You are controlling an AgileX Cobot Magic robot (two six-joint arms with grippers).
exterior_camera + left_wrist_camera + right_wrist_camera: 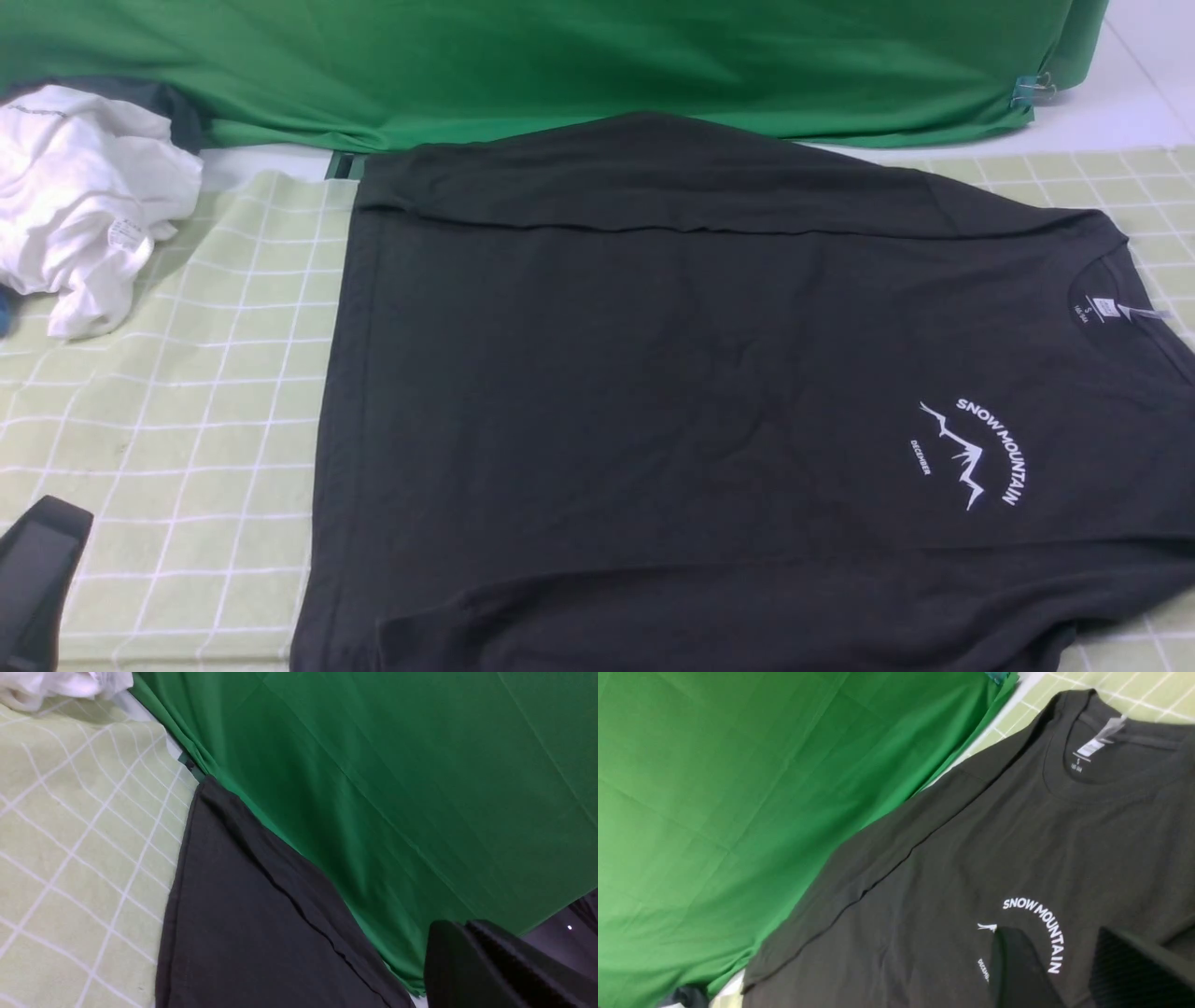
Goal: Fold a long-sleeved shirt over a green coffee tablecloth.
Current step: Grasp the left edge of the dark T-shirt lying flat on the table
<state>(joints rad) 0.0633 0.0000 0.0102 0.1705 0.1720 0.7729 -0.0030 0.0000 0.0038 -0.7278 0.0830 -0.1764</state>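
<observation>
Long-sleeved black soft-knit shirt spread flat, front up, over the pale yellow-green tablecloth with thin white grid lines. Collar toward the right, hem toward the left. White "SNOW MOUNTAIN" mountain print on chest; white neck label inside collar. Far sleeve lies along the far edge of the body, parallel to it; near sleeve lies across the near side, more rumpled, partly cut off by the front view's lower border. Crumpled white garment with a small tag at far left, on the cloth, apart from the shirt; dark fabric behind it. Plain saturated green fabric hangs beyond, a metal clip near its right end. Left jaws: closed together, nothing seen between them. Right jaws: parted, empty, the shirt visible through the gap.
</observation>
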